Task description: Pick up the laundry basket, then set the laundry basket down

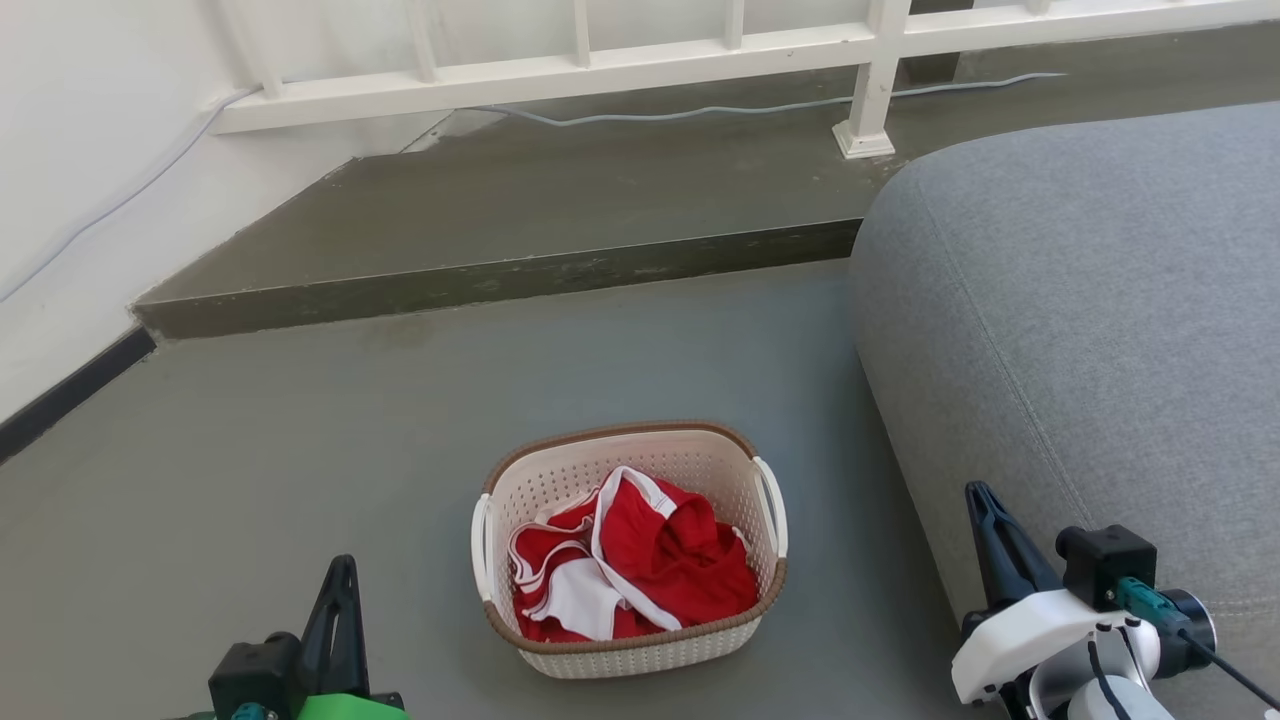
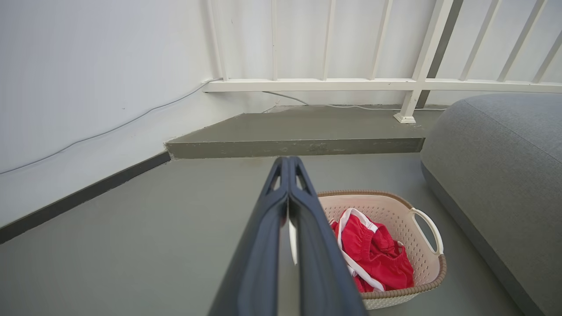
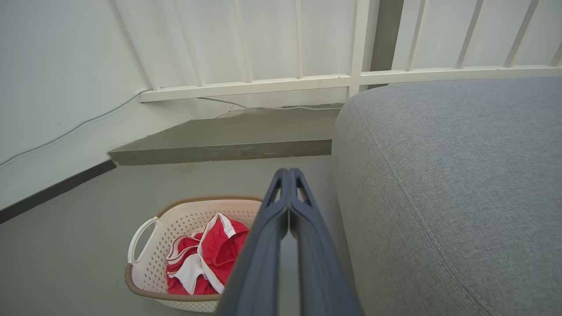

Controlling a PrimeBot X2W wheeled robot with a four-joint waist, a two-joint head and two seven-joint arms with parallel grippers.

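Laundry basket (image 1: 640,655) stands upright on the grey floor (image 1: 250,480) near the sofa (image 1: 1100,350), red clothes (image 1: 660,560) heaped inside. Left gripper (image 1: 345,565) and right gripper (image 1: 978,490) hang apart from it, fingers pressed together, holding nothing. This suits a basket awaiting lifting or already set down; if lifting, both side handles (image 1: 772,505) taken evenly should keep it level.

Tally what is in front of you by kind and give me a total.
Laundry basket: 1
Red-and-white clothing heap inside it: 1 (separate pieces cannot be told apart)
Grey cushioned seat: 1
End effectors: 2, the left end effector and the right end effector
Total: 5
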